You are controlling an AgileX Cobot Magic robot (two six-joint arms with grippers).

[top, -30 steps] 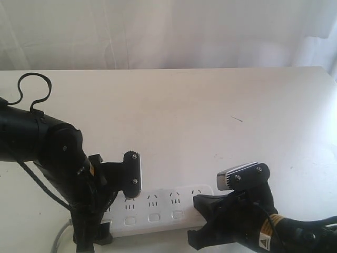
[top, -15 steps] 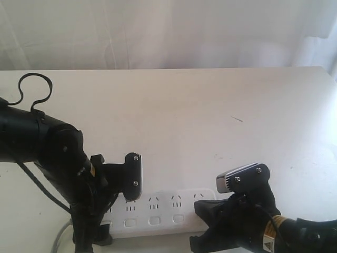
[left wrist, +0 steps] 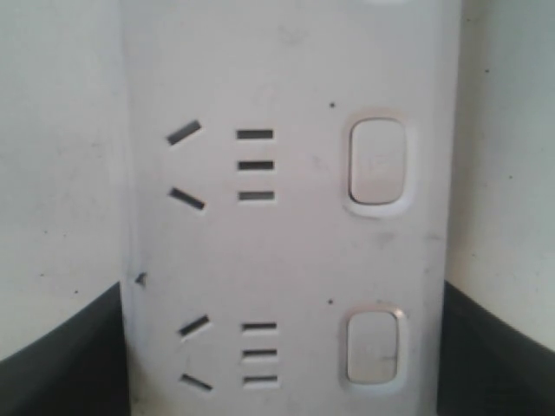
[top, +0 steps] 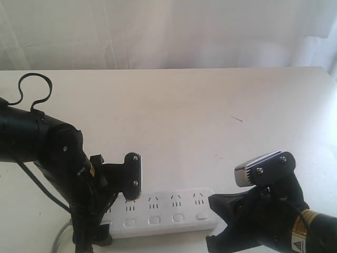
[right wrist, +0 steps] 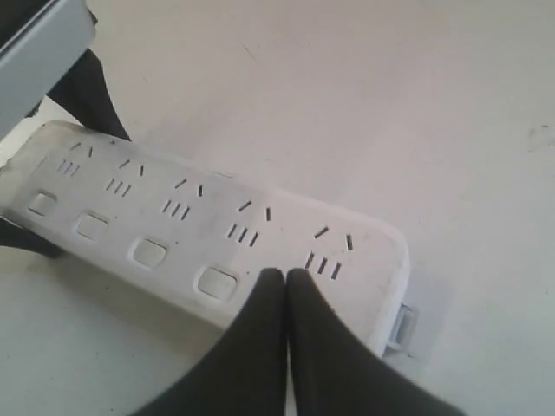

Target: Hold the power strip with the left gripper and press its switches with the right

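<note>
The white power strip point(top: 168, 211) lies along the near table edge, its grey cord point(top: 63, 229) leaving at the left. My left gripper point(top: 117, 213) straddles its left end, one finger plate point(top: 132, 175) on the far side. In the left wrist view the black fingers point(left wrist: 52, 368) press both long sides of the power strip point(left wrist: 286, 225), with two switches point(left wrist: 377, 165) in sight. My right gripper point(right wrist: 286, 276) is shut and empty, its tips just off the strip's right end point(right wrist: 364, 251); contact cannot be told. Its silvery tip point(top: 245, 176) hangs right of the strip, and the end switch point(top: 201, 215) shows.
The white table point(top: 200, 116) runs back to a pale curtain point(top: 168, 31). A black cable loop point(top: 34, 87) rises from the left arm. A small plastic tab point(right wrist: 403, 325) sticks out of the strip's right end. A faint dark mark point(top: 237, 118) lies on the table.
My right gripper has drawn off to the right and risen, uncovering the strip's right end and its last switch. The left gripper and the strip have barely moved.
</note>
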